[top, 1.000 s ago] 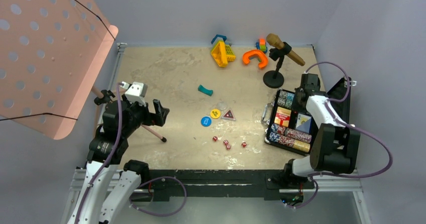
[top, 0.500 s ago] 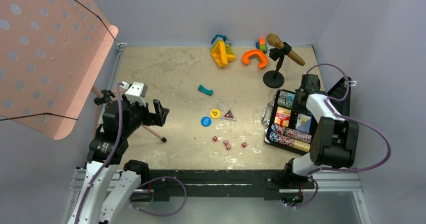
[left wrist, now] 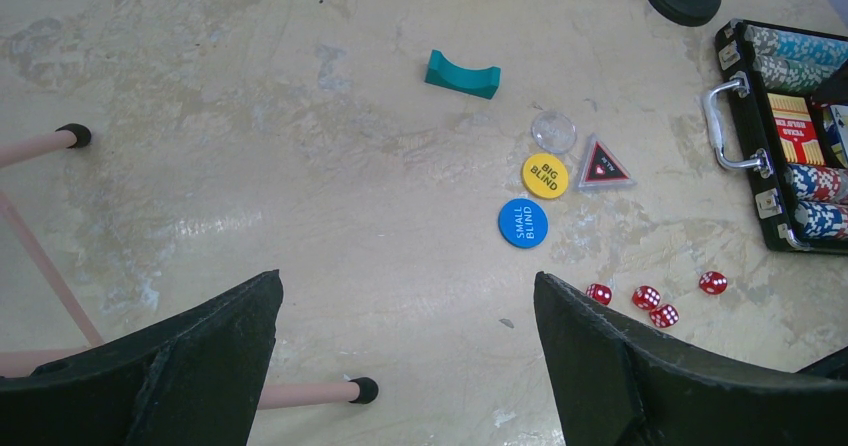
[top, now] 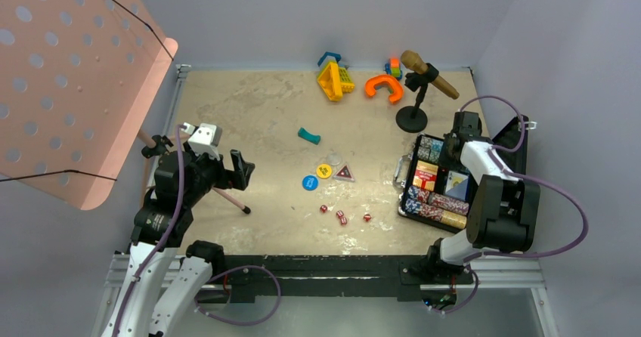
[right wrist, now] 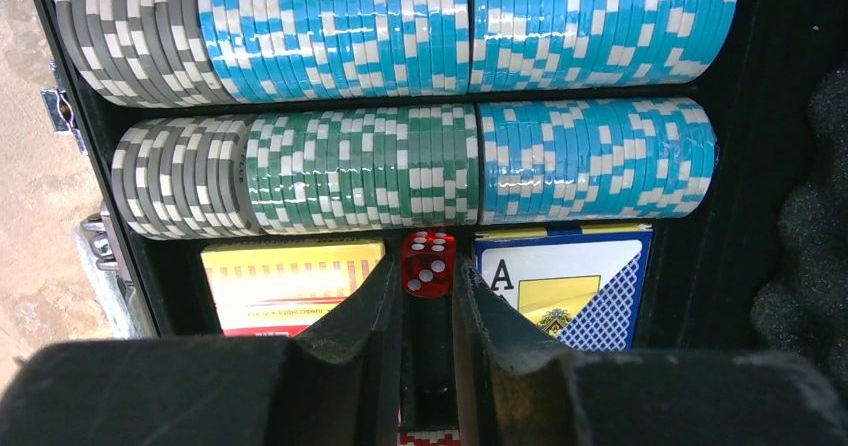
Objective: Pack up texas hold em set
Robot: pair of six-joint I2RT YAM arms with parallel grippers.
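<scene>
Case [left wrist: 742, 106] runs off right edge in left wrist view; card decks [right wrist: 290, 281] half-hidden behind right gripper [right wrist: 428, 271] fingers [right wrist: 365, 316].

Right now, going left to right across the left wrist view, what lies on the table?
Teal curved piece → blue token → triangular token → black case.

Glossy red plastic die [right wrist: 428, 263], matt black foam lining [right wrist: 800, 296], scuffed tabletop [top: 257, 118]
</scene>
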